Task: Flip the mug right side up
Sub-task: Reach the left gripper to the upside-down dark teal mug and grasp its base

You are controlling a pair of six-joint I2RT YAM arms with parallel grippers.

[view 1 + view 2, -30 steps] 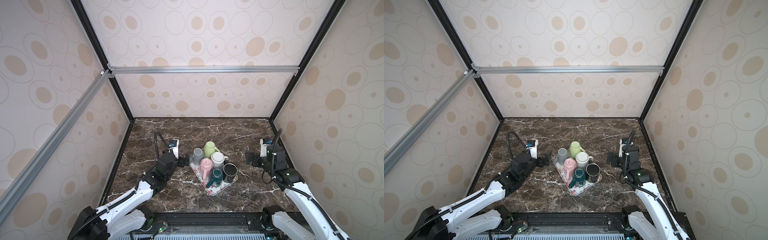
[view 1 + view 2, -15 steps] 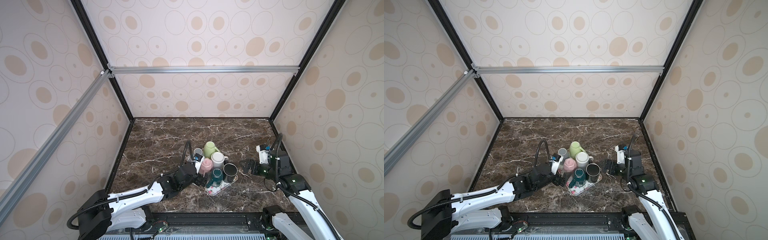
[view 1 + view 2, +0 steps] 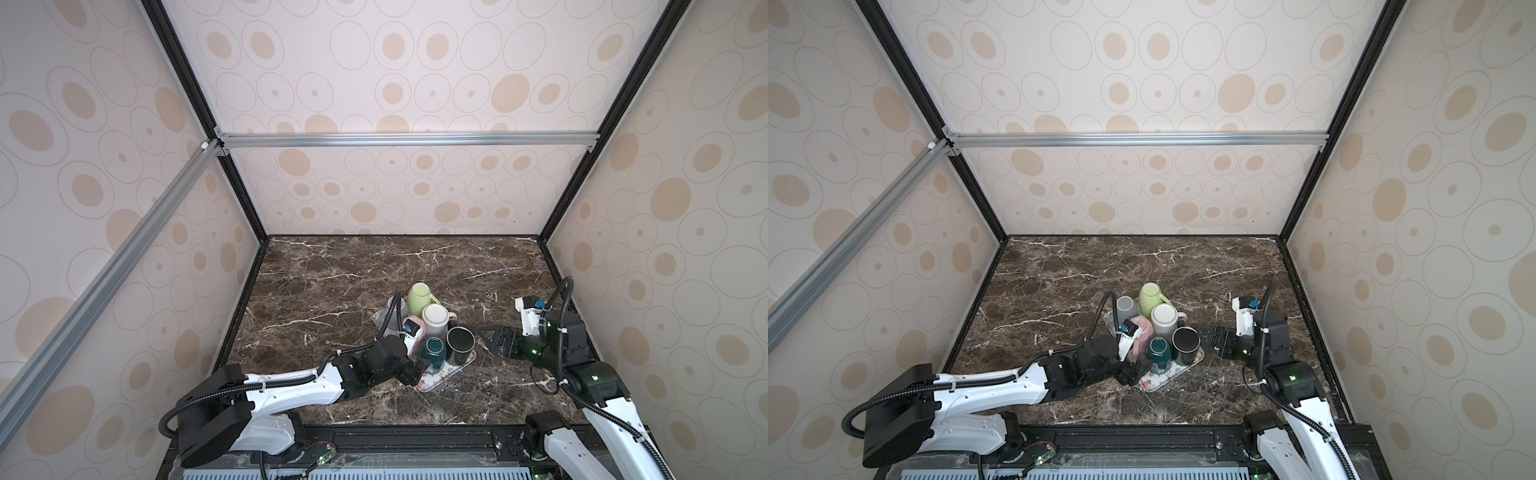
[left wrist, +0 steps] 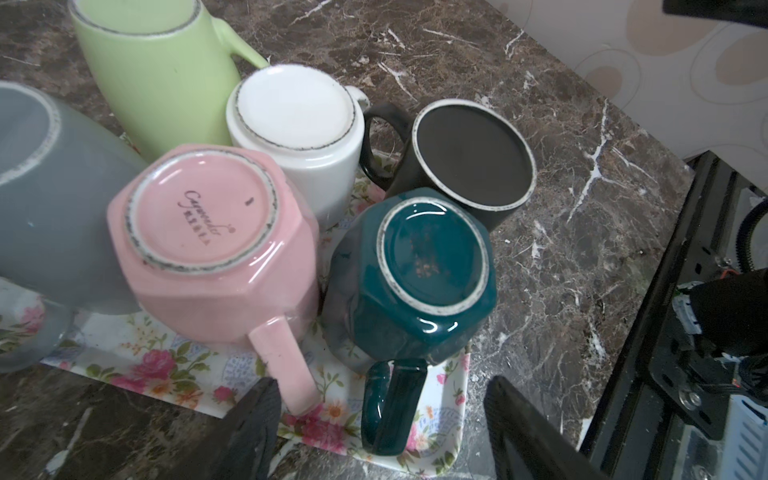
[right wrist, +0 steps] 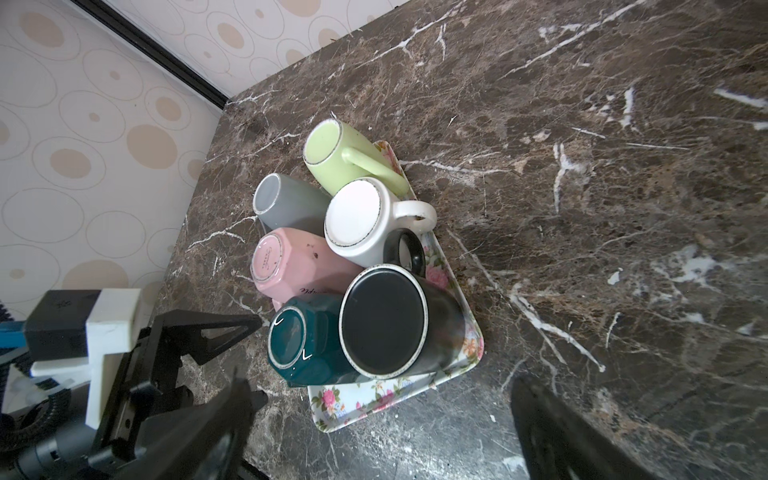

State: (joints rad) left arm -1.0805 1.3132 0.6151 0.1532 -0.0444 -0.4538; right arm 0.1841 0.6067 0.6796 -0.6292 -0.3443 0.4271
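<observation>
The left arm (image 3: 291, 384) reaches low over the tabletop (image 3: 353, 274) to the near end of the tray (image 4: 137, 353). Its jaws are spread, one on each side of the handle (image 4: 392, 405) of the teal mug (image 4: 415, 266), and do not clamp it. The right arm (image 3: 598, 382) hangs beside the tray without touching it, jaws spread wide and empty. The teal mug stands mouth down on the near corner of the tray, base up, and is judged to be the target. Treat it as glazed ceramic: rigid, fairly heavy, slippery and easily chipped. The handle offers the surest hold, since the faceted body is wide. Clearance is poor: the handle of the pink mug (image 4: 208, 232) lies just beside one jaw, and the black mug (image 4: 469, 158) stands just beside the teal body. Farther back stand the white mug (image 4: 291, 124), grey mug (image 4: 41, 187) and green mug (image 4: 158, 83), all base up. The marble-patterned tabletop looks hard and smooth. Patterned walls (image 3: 395, 187) and an aluminium rail (image 3: 395, 139) enclose it.
</observation>
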